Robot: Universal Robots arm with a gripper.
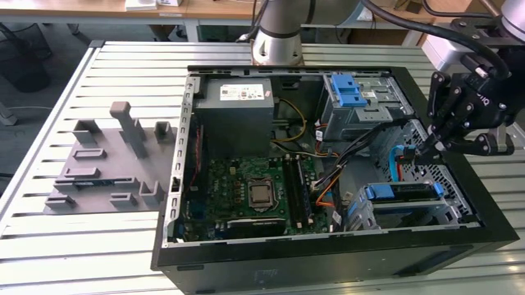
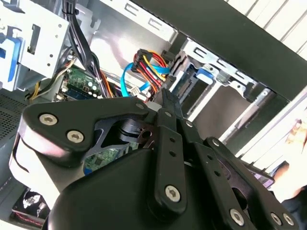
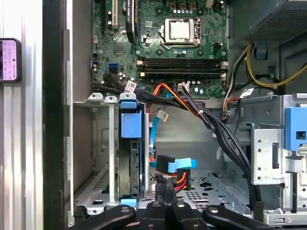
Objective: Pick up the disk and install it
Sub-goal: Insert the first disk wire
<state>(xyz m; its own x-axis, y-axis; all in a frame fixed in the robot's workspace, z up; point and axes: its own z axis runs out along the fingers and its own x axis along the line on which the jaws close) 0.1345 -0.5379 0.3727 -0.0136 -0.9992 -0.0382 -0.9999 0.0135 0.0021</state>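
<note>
Disk [image 1: 400, 192]: a flat drive edged by a blue carrier frame, lying in a silver bay in the 4 o'clock corner of the open computer case [image 1: 459, 241] in the exterior view. In the first wrist view the disk [image 3: 130, 122] is seen edge-on, its blue frame between the bay's metal rails.

Gripper [image 1: 422, 150]: black linkage fingers hanging inside the case at about 1 o'clock from the disk and apart from it. In both wrist views the two narrow fingertips [image 2: 169, 103] are drawn close together, and nothing can be seen between them. In the first wrist view the gripper [image 3: 164, 191] is just beside a black connector on a flat blue cable [image 3: 180, 164], near a red-and-orange wire bundle [image 3: 181, 178]; whether it touches the connector cannot be told.

Other parts, exterior view:
- Green motherboard [image 1: 246, 184], with its square processor socket, at 8 o'clock within the case.
- Grey power-supply box [image 1: 238, 101] at 11 o'clock.
- Second silver cage with a blue latch [image 1: 361, 101] at 1 o'clock.
- Black cable loom [image 1: 361, 147], running from that cage toward the board.
- Grey fixture plate with upright blocks [image 1: 107, 166], outside the case at 9 o'clock, on the slatted metal table [image 1: 49, 246].
</note>
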